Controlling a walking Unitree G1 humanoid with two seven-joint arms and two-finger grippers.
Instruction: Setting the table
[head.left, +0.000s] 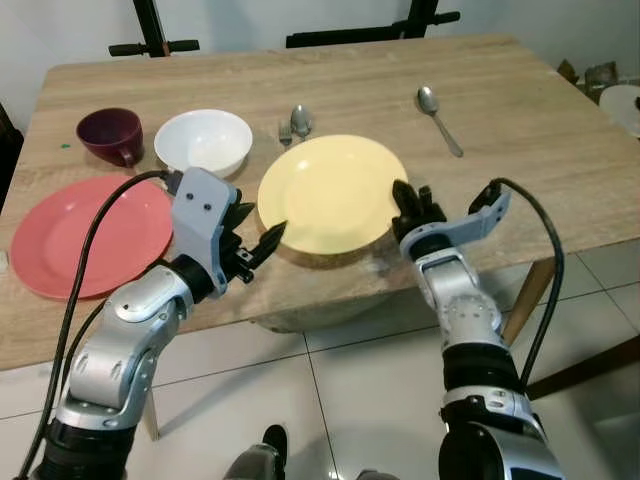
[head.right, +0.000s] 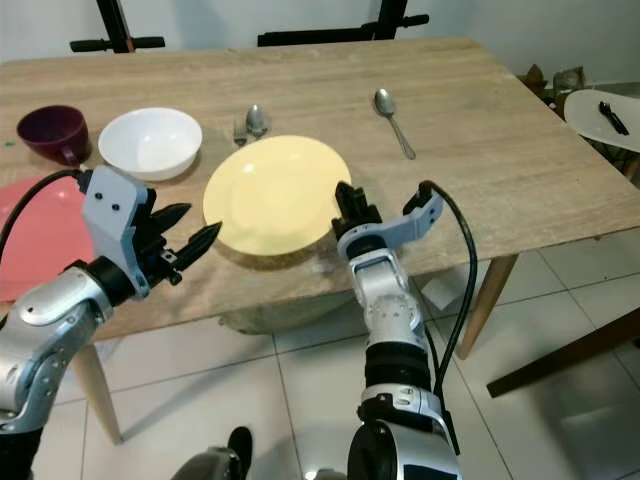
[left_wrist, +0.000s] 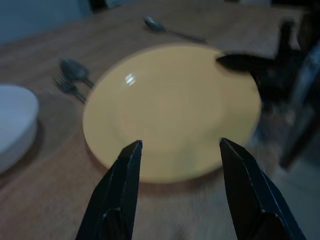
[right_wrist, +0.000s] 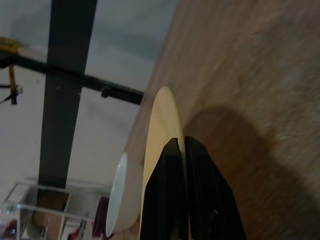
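My R tool (head.left: 405, 203) clamped on yellow plate (head.left: 330, 192) rim, near surface (head.left: 500, 130) edge; my L tool (head.left: 262, 240), fingers apart, just beside plate's opposite rim.

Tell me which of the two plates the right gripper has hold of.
The yellow plate. The right gripper is clamped on its rim at the table's near edge, while the red plate lies untouched, far off at the robot's left.

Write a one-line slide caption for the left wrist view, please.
Open left gripper faces the yellow plate held just above the wooden table.
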